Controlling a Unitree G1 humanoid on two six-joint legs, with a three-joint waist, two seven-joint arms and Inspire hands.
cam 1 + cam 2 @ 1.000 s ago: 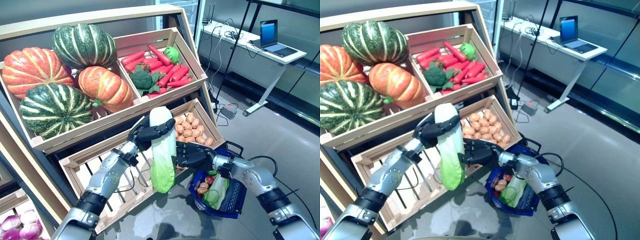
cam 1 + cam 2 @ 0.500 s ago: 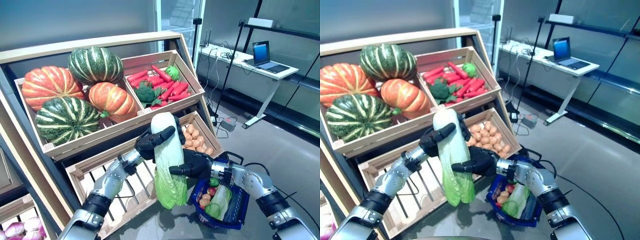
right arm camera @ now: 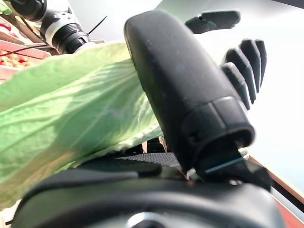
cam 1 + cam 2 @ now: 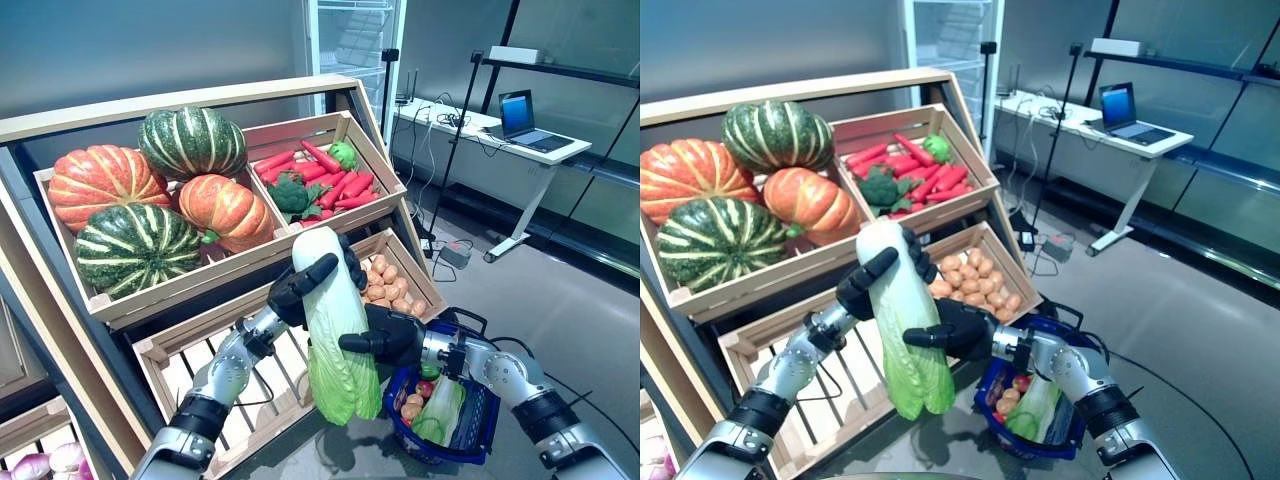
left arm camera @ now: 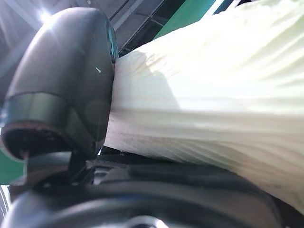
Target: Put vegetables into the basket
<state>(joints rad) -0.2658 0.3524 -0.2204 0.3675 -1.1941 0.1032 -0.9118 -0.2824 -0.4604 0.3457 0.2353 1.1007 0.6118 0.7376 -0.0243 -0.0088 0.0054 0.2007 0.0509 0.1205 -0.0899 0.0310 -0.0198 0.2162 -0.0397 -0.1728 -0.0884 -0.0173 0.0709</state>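
A wooden produce stand (image 4: 215,270) held pumpkins (image 4: 150,200) on the left. In front of it, the left hand (image 4: 300,285) was curled round the pale top of a napa cabbage (image 4: 335,340). The right hand (image 4: 385,335) rested open against its middle. The cabbage hung upright, not yet in the blue basket (image 4: 478,425) just beside it, lower right, which already held a few vegetables.

basket (image 4: 478,425) partly behind right arm, left hand (image 4: 300,287) fingers behind cabbage (image 4: 338,330)
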